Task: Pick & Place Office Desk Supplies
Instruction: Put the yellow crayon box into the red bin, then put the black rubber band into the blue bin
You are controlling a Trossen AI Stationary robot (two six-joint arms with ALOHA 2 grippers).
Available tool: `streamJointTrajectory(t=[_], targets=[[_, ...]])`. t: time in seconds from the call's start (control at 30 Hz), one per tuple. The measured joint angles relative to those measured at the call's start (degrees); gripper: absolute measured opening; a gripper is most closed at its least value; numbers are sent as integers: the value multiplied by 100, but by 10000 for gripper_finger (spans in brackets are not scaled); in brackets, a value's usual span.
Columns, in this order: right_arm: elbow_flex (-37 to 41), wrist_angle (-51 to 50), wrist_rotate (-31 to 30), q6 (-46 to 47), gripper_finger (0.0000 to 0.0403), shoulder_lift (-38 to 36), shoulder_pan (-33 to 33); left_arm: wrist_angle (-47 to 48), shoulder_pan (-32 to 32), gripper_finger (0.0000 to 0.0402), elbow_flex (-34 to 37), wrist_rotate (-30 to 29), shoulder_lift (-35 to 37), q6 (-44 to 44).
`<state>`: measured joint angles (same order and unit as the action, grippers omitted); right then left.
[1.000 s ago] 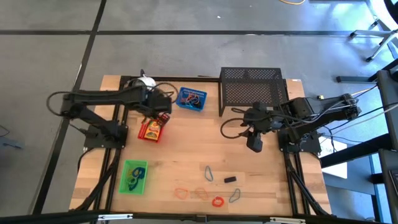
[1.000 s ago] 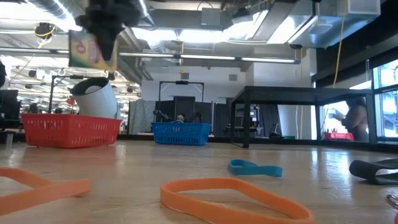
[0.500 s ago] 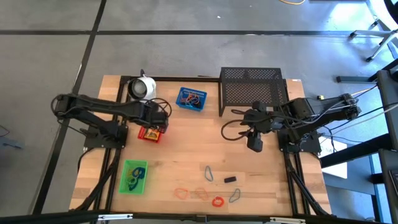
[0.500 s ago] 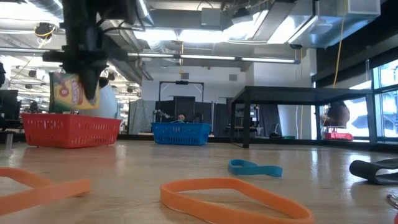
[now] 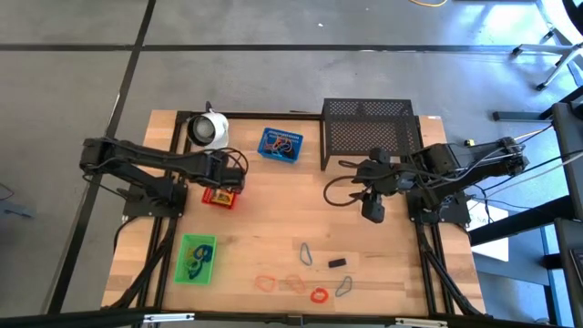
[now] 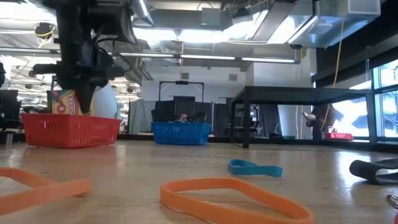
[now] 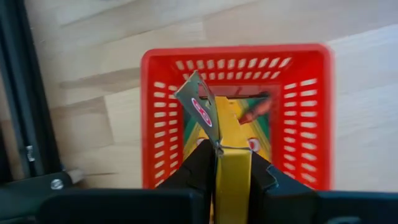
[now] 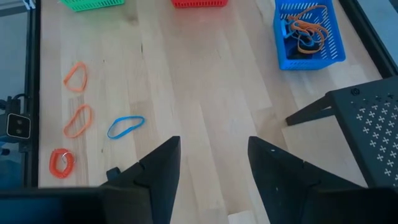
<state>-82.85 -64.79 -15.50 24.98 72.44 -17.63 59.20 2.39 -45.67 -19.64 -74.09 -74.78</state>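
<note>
Nearest the front edge of the pale wooden worktop (image 5: 273,219) lie loose rubber band loops: two orange ones (image 5: 292,282), a red one (image 5: 319,295) and a blue one (image 5: 305,253), with a small black clip (image 5: 337,262) close by. At the front left sits the green plastic mesh tray (image 5: 196,258). Farther back, the left gripper (image 5: 228,179) hangs over the red plastic mesh tray (image 7: 236,112), its jaws narrow and clamped on the small yellow cardboard box (image 7: 231,177), which stands upright inside that tray. The right gripper (image 5: 373,211) hovers above bare wood at mid-right, jaws parted and empty. Beyond stands the blue plastic mesh tray (image 5: 281,145), holding bands.
</note>
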Motion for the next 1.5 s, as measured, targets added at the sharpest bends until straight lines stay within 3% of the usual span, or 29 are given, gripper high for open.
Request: streamJointTrajectory(t=[0.47,0.73,0.83,1.03,1.3,1.5], targets=[[0,0,-14,-30,190,2,0,-106,2,44,311,-46,-17,39],[0,-1,-22,142,190,2,0,-118,1,84,310,140,-17,-140],[0,-2,268,145,190,2,2,-118,2,104,310,182,-17,-143],[80,1,1545,156,190,2,0,-111,2,129,176,335,-8,156],[1014,60,1673,4,190,2,-20,-104,2,128,-236,428,11,437],[2039,472,1310,-557,190,2,-20,-102,-23,128,-497,430,11,402]])
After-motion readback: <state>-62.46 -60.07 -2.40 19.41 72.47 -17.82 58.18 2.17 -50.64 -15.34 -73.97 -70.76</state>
